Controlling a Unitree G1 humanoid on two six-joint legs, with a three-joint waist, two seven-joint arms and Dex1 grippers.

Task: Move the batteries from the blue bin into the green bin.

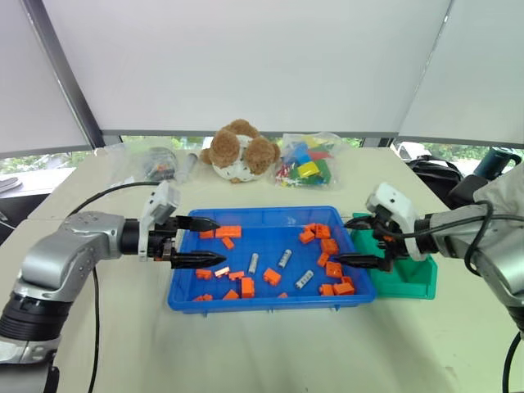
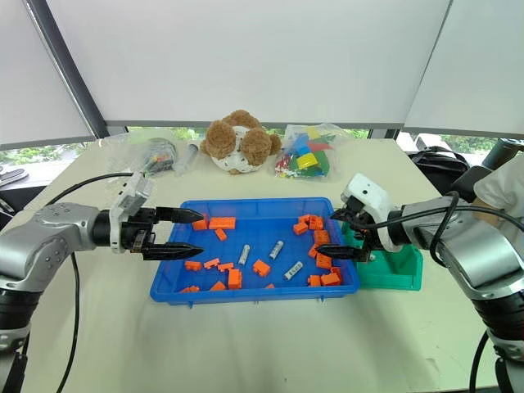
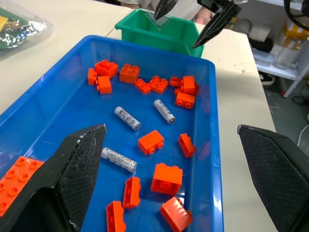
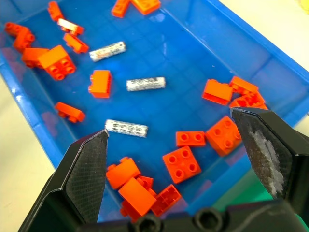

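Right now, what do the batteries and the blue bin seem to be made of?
The batteries look like metal, silver-grey with dark printed markings and a slight shine. The blue bin appears to be smooth, glossy moulded plastic, with light reflecting off its floor.

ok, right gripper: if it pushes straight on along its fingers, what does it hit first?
Probably the battery lying nearest between the open fingers of the right gripper, or the blue bin floor beside it. Orange bricks lie just short of that line; depth is hard to judge.

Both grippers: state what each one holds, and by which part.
Nothing is held. The left gripper and right gripper hang open and empty above the blue bin.
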